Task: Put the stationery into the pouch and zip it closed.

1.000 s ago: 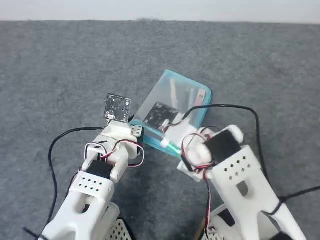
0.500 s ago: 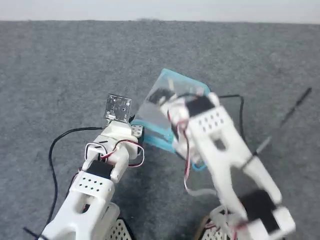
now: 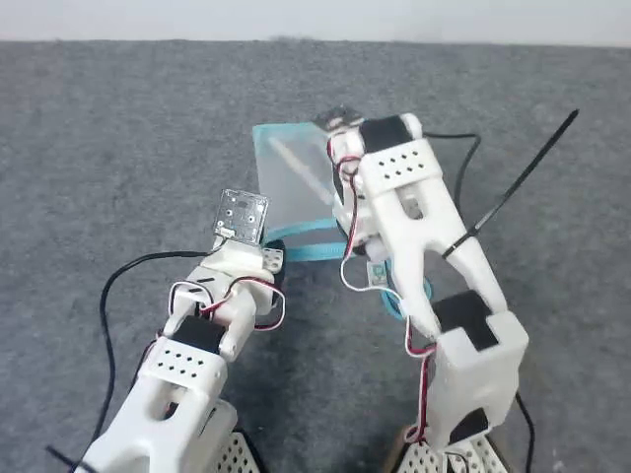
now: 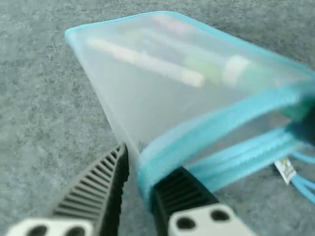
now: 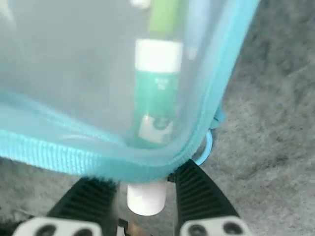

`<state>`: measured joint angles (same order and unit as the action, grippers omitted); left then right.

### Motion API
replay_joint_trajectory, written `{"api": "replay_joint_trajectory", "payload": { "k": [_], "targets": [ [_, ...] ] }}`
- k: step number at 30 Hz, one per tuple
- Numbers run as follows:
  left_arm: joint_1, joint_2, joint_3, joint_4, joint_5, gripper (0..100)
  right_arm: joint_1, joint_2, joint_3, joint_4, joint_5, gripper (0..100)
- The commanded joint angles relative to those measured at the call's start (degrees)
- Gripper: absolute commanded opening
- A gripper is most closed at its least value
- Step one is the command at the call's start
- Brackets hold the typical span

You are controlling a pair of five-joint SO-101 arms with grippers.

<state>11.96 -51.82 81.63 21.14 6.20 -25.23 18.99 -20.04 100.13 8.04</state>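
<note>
A translucent pouch (image 3: 291,182) with teal trim lies on the grey mat, and pale stationery shows faintly inside it. My left gripper (image 3: 273,258) is at its near corner. In the left wrist view the left gripper (image 4: 145,167) is shut on the pouch's teal zipper edge (image 4: 216,132). My right arm (image 3: 399,192) stretches over the pouch's right side. The right gripper (image 5: 145,184) is shut on the white end of a green pen (image 5: 158,93). The rest of that pen lies behind the pouch wall (image 5: 64,73).
A teal pull cord (image 3: 396,302) with a small white tag (image 3: 377,274) trails from the pouch beneath the right arm. A black cable tie (image 3: 527,168) sticks out from that arm. Open grey mat (image 3: 118,128) surrounds the pouch.
The right arm swung from the near right forward over the pouch, carrying the green pen in. The pouch turned and slid toward the far left. The left gripper kept its hold.
</note>
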Motion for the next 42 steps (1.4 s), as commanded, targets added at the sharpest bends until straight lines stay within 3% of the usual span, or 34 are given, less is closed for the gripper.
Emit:
{"api": "replay_joint_trajectory", "payload": {
  "k": [1,9,20,27,31,42],
  "targets": [
    [3.4,-0.1,-1.6,-1.9,-1.6,1,-4.4,-0.7,-7.7,1.3,-1.1,0.7],
    [3.1,-0.1,-1.6,-1.9,-1.8,1,-11.8,-0.7,-8.6,0.6,4.3,0.7],
    [3.1,-0.1,-1.6,-1.9,-1.8,1,-12.1,-2.0,-9.8,-2.4,8.9,1.2],
    [3.1,-0.1,-1.6,-1.9,-1.9,1,-11.8,-2.2,-9.8,-3.1,8.7,25.6],
    [3.1,-0.1,-1.6,-1.9,-1.9,1,-10.9,-2.2,-9.8,-3.0,8.4,33.7],
    [2.9,-0.5,-1.6,-1.9,-1.9,1,-4.9,-12.9,-8.5,-2.6,8.4,35.7]
  ]
}}
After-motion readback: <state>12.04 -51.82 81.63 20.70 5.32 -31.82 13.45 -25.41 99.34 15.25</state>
